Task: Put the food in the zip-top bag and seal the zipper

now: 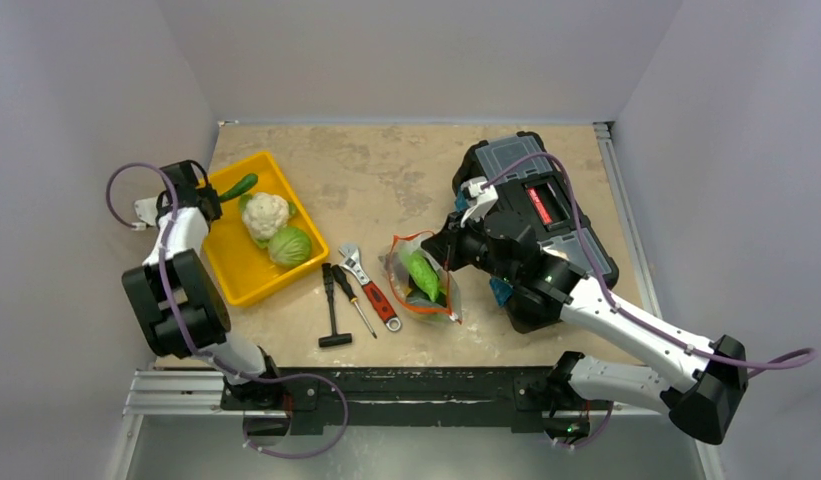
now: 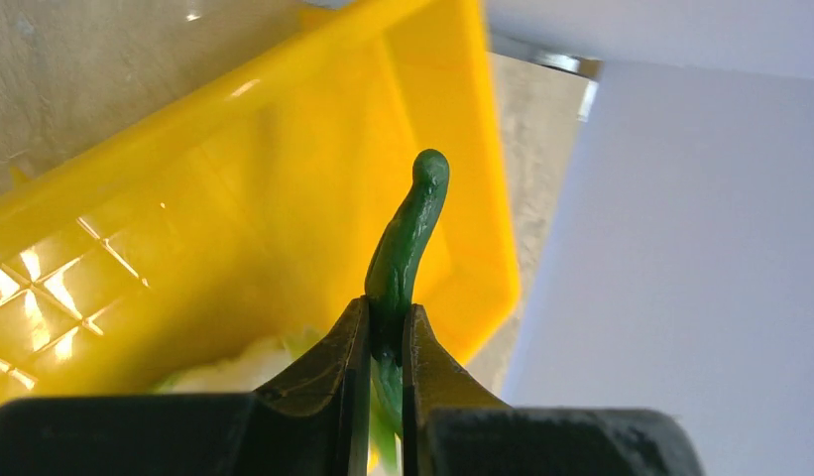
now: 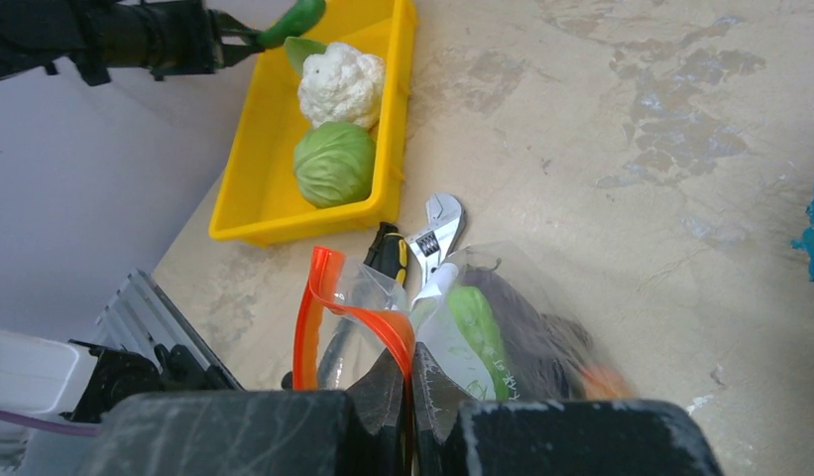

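A slim dark green piece of food (image 2: 407, 238) sticks out from my left gripper (image 2: 387, 322), which is shut on its lower end above the far corner of the yellow tray (image 2: 234, 99). From above, that gripper (image 1: 218, 195) and the green piece (image 1: 238, 186) hang over the tray's back left. The zip-top bag (image 1: 421, 275) lies mid-table with its mouth gaping. My right gripper (image 3: 410, 362) is shut on the red-orange zipper (image 3: 313, 317). Inside the bag (image 3: 541, 317) lie a light green piece (image 3: 477, 332), a dark eggplant (image 3: 541, 342) and something orange (image 3: 603, 379).
A white cauliflower (image 1: 265, 213) and a pale-green cabbage (image 1: 289, 245) sit in the yellow tray (image 1: 236, 275). A red-handled wrench (image 1: 371, 285), a screwdriver and a black hammer lie between tray and bag. A black toolbox (image 1: 546, 200) stands behind the right arm.
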Controlling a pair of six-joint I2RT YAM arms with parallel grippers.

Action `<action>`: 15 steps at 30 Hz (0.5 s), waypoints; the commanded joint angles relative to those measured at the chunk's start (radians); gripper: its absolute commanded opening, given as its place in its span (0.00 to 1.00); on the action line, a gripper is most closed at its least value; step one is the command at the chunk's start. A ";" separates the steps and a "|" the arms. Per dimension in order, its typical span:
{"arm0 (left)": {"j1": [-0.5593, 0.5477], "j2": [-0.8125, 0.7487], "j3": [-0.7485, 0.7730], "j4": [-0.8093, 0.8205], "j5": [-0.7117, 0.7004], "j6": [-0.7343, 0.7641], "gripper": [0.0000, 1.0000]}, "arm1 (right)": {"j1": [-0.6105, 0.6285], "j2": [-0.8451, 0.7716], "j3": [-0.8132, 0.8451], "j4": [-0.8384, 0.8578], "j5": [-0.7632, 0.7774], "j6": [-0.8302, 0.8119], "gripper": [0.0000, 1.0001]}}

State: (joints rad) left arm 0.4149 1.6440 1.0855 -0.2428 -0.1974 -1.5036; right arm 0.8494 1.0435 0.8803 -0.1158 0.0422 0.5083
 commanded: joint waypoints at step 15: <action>-0.237 -0.679 -0.194 -0.061 0.599 0.574 0.00 | -0.006 0.069 0.139 -0.051 -0.027 0.036 0.00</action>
State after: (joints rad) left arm 0.3172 1.1030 0.9253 -0.2970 0.1486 -1.1160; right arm 0.8494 1.1007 0.9489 -0.1738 0.0330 0.5243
